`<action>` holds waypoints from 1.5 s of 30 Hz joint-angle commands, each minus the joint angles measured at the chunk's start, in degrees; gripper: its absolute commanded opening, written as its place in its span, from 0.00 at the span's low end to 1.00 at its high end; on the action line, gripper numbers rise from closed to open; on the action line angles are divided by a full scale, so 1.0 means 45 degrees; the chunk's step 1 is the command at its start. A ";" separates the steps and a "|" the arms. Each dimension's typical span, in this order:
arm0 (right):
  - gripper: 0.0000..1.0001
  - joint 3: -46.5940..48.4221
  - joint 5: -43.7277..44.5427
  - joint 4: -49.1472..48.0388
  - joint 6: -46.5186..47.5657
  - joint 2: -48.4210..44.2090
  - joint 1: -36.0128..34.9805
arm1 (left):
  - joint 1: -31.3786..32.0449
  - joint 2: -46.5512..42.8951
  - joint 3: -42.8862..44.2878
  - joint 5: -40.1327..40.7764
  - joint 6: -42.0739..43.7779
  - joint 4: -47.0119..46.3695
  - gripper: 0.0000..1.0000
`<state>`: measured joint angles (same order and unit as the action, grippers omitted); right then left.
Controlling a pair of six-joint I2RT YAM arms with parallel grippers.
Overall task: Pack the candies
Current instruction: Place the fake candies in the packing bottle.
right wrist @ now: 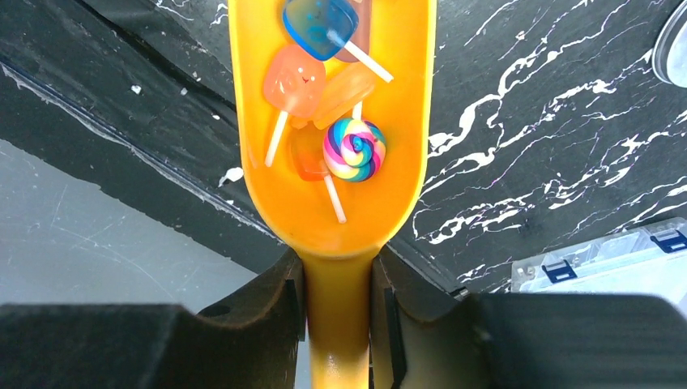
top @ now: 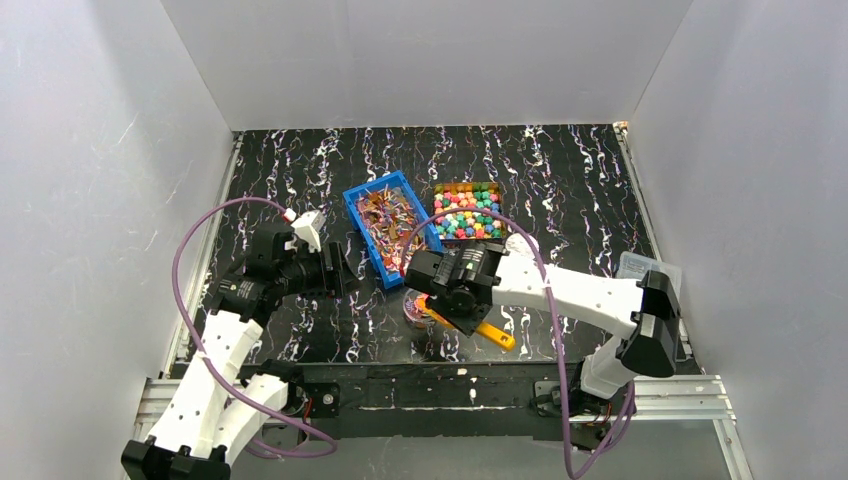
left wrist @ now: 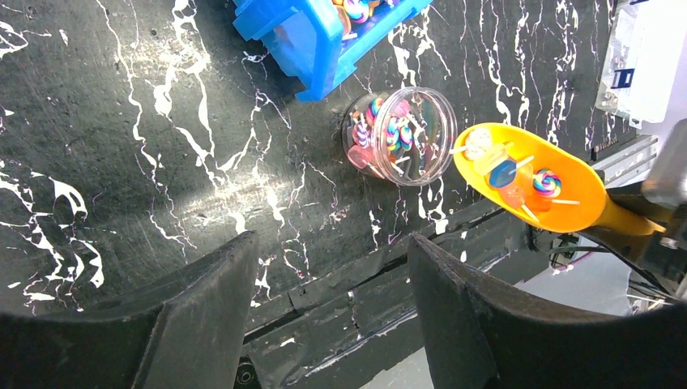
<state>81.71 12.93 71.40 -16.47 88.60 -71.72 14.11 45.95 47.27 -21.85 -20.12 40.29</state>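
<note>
Two grippers. The right gripper (right wrist: 339, 279) is clamped on the handle of a yellow scoop (right wrist: 405, 121) carrying lollipops (right wrist: 354, 150), just beside a clear jar (left wrist: 437, 138). The left gripper (left wrist: 328, 275) hovers above the table (left wrist: 121, 121) with its jaws wide, holding nothing. The candies (top: 467, 212) fill a blue bin beside a tray.

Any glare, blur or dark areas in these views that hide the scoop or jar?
Top external: even light, jar half hidden under the right arm. Left wrist: white glare on the table, scoop and jar sharp. Right wrist: scoop crisp, right claw dark and soft-edged in the foreground.
</note>
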 commanded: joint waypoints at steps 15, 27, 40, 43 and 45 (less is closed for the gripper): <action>0.01 0.2143 -0.0737 0.2200 -0.0481 0.1907 0.0171 | 0.0100 -0.0717 -0.0181 -0.0289 0.0076 -0.0116 0.66; 0.01 0.2470 -0.2112 0.2247 -0.0812 0.2596 0.0876 | 0.0238 -0.1228 -0.0230 -0.0092 0.0018 -0.0126 0.65; 0.01 0.2536 -0.3305 0.2259 -0.1091 0.2967 0.1468 | 0.0378 -0.1614 -0.0259 0.0011 -0.0002 -0.0121 0.63; 0.01 0.2301 -0.2611 0.2240 -0.1041 0.2856 0.1676 | 0.0379 -0.1640 -0.0251 0.0021 -0.0011 -0.0125 0.63; 0.01 0.2518 -0.3343 0.2259 -0.1086 0.2948 0.1585 | 0.0385 -0.1657 -0.0269 0.0028 -0.0005 -0.0123 0.63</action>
<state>90.67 0.97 79.75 -20.64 101.69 -64.69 15.51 39.13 46.46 -21.82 -20.18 39.48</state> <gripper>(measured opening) 0.359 0.635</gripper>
